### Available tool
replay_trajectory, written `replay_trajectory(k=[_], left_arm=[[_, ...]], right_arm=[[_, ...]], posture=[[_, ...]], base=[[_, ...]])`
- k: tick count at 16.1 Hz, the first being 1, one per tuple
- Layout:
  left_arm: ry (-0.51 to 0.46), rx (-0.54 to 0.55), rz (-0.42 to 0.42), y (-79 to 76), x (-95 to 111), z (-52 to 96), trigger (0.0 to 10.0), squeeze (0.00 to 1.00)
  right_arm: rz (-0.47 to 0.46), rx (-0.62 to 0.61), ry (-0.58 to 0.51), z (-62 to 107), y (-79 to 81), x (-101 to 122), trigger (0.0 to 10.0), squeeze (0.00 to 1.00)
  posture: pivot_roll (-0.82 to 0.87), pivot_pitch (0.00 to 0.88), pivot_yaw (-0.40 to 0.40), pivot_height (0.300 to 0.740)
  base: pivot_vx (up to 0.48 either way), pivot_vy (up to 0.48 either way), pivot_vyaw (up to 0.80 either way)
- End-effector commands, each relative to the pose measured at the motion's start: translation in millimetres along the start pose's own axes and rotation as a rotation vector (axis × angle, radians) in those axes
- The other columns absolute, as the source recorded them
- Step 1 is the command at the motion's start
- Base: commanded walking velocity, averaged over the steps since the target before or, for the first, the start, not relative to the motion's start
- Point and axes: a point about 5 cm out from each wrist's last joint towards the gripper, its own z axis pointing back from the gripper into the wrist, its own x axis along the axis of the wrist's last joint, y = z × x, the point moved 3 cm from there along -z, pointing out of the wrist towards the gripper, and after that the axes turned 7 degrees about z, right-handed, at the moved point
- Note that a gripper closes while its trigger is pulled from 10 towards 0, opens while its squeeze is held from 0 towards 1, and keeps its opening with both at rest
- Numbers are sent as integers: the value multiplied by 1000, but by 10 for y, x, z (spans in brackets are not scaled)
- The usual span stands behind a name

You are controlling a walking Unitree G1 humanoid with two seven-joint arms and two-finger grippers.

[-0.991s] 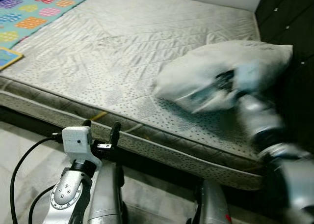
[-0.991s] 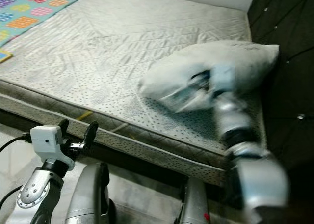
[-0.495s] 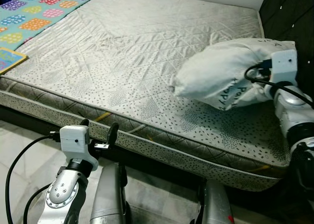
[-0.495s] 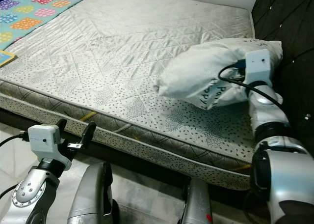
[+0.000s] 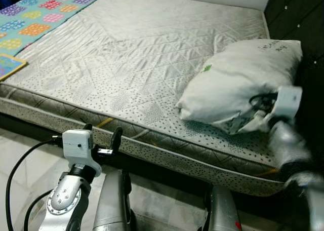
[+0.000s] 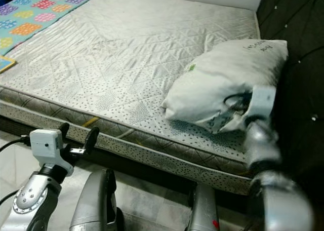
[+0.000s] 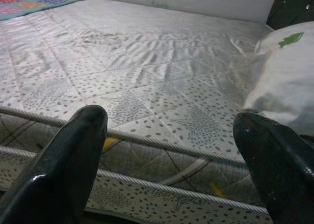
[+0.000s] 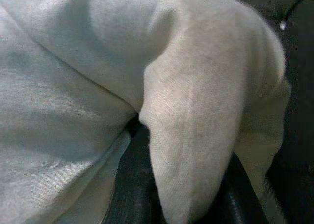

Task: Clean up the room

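Nearest, at the lower left, the left gripper is held up in front of the mattress edge, its two black fingers spread well apart with nothing between them. A black cable loops from its white wrist block out past the left edge of the picture. Below it the robot's silver legs are cut off by the bottom of the frame, and pale floor tiles show beside them.

Next comes the bare grey quilted mattress, its piped near side running from left to right. At its near right corner lies the white pillow, resting on the mattress with its far end against the dark tufted headboard. The right gripper is pushed into the pillow's near right end; the arm is blurred, and the cloth hides most of the fingers. In the right wrist view a fold of the pillow cloth is pinched between the dark fingers, so the jaws are clamped on the pillow. Small print on the pillow is too blurred to read.

Farther left, a book or card is cut off by the frame edge, and a blanket with coloured squares covers the far left corner
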Motion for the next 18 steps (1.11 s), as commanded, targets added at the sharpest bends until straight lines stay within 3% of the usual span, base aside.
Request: replay_trajectory(k=[1,3,7,9,12,15,18], left_arm=[[19,-10,-5,-16,-33,-14,10000,0],[16,-18,-1,-39,-38,-43,10000,0],[7,-7,4,-38,-35,-53,10000,0],[3,2,7,-38,-40,-34,10000,0],[4,9,8,-26,-44,-20,10000,0],[6,6,10,-32,-52,-25,10000,0],[7,2,10,-34,-52,-32,10000,0]], right_arm=[[-20,-46,-96,-17,-34,212,0,0],[-39,58,-48,-35,258,170,0,0],[-32,59,-38,-140,196,321,0,0],[3,-22,-86,-241,-124,610,0,0],[43,-144,-114,-267,-574,834,0,0],[115,-278,-72,-196,-1054,836,0,0],[191,-362,-25,-98,-1362,762,0,0]], posture=[[33,69,4,531],[28,65,-3,531],[31,60,-17,531],[35,61,-25,531],[29,67,-23,531],[24,71,-18,531],[20,75,-15,531]], base=[[0,0,0],[0,0,0],[0,0,0],[0,0,0],[0,0,0],[0,0,0],[0,0,0]])
